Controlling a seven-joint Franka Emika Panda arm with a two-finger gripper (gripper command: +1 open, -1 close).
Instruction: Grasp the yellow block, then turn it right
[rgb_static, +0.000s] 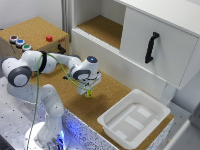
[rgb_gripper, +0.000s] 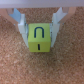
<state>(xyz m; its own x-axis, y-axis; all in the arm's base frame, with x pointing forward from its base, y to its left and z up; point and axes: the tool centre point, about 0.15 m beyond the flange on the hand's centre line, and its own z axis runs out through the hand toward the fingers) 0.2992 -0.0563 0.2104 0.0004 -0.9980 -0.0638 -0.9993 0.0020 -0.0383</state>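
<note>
The yellow block is a tiny yellow-green cube with dark marks on its faces. In the wrist view it sits between my two fingers, which press its sides over the cork surface. In the exterior view the block shows at the tip of my gripper, near the middle of the cork table. The block is lifted a little off the cork.
A white plastic tray stands at the exterior view's right front. A white cabinet with a black handle is behind. A cork box at the back left carries three round buttons and a small red cube.
</note>
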